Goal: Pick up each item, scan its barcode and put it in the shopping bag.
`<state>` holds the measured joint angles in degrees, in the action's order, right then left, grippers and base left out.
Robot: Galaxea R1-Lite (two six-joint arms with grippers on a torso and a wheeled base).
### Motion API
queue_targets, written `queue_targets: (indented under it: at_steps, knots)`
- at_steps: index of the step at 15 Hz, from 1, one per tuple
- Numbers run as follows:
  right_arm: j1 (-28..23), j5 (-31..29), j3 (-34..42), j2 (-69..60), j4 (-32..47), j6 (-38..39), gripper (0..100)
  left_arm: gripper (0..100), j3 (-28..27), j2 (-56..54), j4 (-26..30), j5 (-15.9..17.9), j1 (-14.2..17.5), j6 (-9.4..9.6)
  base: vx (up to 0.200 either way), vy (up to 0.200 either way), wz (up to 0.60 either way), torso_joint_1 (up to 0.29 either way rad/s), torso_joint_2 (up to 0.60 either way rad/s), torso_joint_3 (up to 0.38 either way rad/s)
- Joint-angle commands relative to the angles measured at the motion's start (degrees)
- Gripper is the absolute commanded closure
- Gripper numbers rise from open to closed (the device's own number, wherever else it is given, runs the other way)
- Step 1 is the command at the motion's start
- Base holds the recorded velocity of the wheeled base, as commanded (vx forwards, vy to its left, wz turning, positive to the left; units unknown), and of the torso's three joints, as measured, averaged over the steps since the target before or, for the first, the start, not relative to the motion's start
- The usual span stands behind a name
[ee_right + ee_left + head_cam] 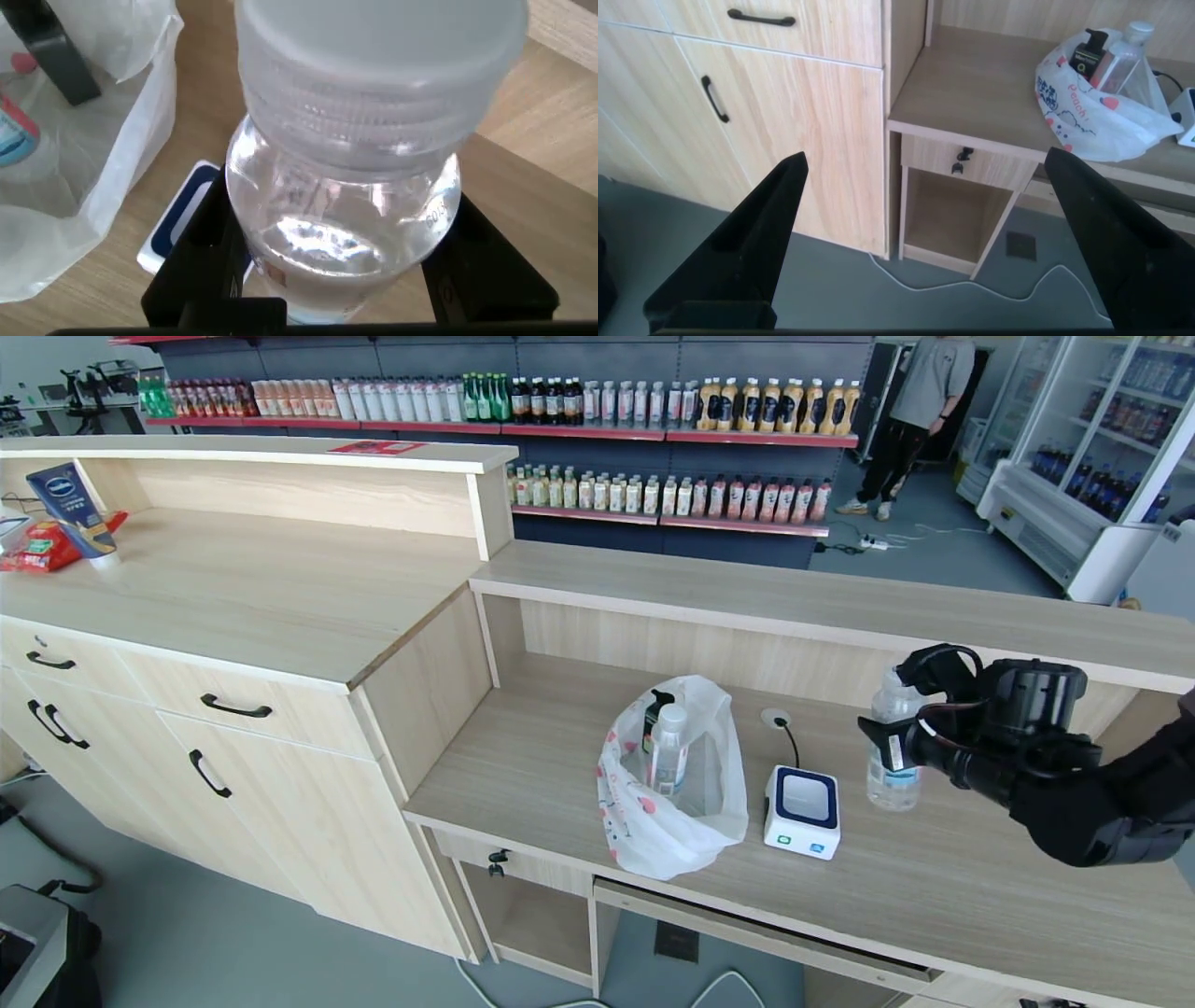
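1. Hanging spread and empty, left gripper [926,154] sits out in front of the worktop [934,887].
2. Bag [653,831] already holds two items.
3. Scanner [803,810] stands just beside it.
4. Right gripper [894,739] pinches upright bottle [892,786] right of scanner; scanning and bagging judged outstanding.

On the worktop [934,896], the shopping bag [653,826] stands just left of the scanner [801,810]. Right of the scanner, the water bottle [892,784] is upright within the right gripper [898,739]. A second bottle [668,751] stands inside the bag.
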<state>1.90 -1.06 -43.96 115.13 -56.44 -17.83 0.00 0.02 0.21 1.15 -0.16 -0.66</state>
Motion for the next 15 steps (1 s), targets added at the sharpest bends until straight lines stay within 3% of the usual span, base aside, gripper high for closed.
queue_targets:
  at_steps: [1,6,12,15]
  knots:
    - [2.40,-1.84,5.38,-8.69,1.51,1.31,100,0,0.00,0.06,-0.03,0.00,-0.02,-0.04,0.000,0.000,0.00,0.000,0.00,0.000]
    - [3.20,-1.58,5.99,-8.43,-2.71,1.40,100,0,0.00,0.06,0.06,0.00,-0.02,-0.04,0.000,0.000,0.00,0.000,0.00,0.000]
    - [5.57,-1.31,6.17,-2.54,-7.54,2.19,100,0,0.00,0.06,0.06,0.00,-0.02,-0.04,0.000,0.000,0.60,0.002,0.00,0.003]
    - [5.57,-1.31,6.08,1.24,-9.91,4.30,100,0,0.00,0.06,0.06,0.00,-0.02,-0.04,0.000,0.000,0.00,0.000,0.00,0.000]
